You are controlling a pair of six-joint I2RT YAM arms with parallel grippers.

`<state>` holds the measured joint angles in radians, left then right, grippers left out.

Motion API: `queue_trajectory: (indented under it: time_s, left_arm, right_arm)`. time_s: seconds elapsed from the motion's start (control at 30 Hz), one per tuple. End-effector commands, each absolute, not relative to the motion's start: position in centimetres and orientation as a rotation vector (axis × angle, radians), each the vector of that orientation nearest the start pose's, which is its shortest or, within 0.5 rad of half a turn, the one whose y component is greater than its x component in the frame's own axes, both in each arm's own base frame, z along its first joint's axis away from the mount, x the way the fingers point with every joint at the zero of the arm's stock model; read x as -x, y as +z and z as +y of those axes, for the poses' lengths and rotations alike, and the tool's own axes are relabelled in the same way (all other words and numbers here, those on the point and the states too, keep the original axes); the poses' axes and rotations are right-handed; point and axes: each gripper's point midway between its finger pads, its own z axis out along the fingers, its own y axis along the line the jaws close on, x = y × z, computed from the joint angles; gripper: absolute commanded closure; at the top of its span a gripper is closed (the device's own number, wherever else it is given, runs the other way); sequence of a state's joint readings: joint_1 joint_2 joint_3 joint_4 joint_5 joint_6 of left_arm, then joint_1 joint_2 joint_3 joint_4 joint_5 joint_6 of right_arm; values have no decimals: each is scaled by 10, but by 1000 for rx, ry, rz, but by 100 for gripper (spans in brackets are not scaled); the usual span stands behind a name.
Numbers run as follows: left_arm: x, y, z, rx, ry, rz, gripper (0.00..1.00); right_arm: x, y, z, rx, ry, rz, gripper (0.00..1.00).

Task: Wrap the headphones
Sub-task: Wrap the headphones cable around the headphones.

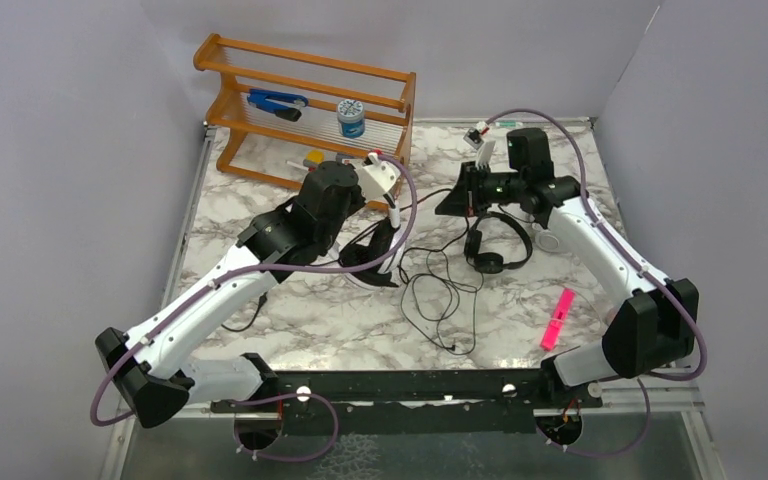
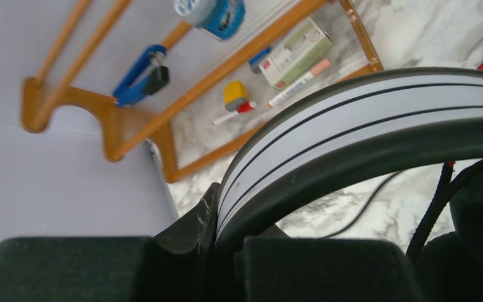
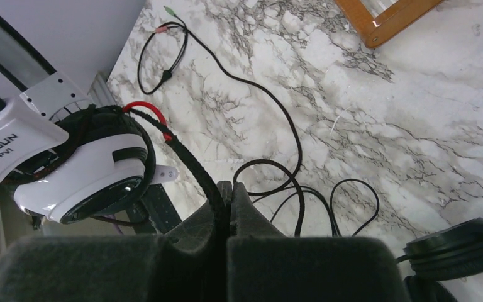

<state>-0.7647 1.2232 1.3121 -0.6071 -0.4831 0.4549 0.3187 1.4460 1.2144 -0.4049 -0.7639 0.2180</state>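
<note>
On the left, the left end effector point(image 2: 223, 248) was clamped shut on the band of the white headphones point(image 2: 352, 119), which it held near the wooden rack point(image 1: 305, 110). Their black cord point(image 3: 188, 163) ran to the right end effector point(image 3: 228, 207), whose fingers were pinched shut on it. Loose loops of thinner cord lay on the table point(image 1: 310, 310) between the arms. Winding well likely meant holding the band steady, drawing the cord lightly taut, and laying each turn snugly, clear of the black headphones point(image 1: 500, 250) lying just right.
</note>
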Motion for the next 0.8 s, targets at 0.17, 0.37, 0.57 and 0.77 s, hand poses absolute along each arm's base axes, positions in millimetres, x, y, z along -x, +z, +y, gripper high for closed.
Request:
queue_trajectory:
  time_s: [0.17, 0.37, 0.57, 0.77]
  left_arm:
    - [-319, 355, -134, -742, 655, 1639, 100]
    - [-330, 360, -126, -502, 736, 1672, 100]
    - [-342, 349, -135, -330, 739, 1718, 100]
    - [-357, 357, -155, -123, 620, 1750, 100]
  right_arm:
    - [-294, 294, 245, 607, 1276, 2092, 100]
    - [-257, 345, 262, 658, 1578, 1960, 100]
    - [-224, 370, 273, 672, 1755, 1880, 100]
    - [-194, 386, 309, 675, 1768, 1756, 89]
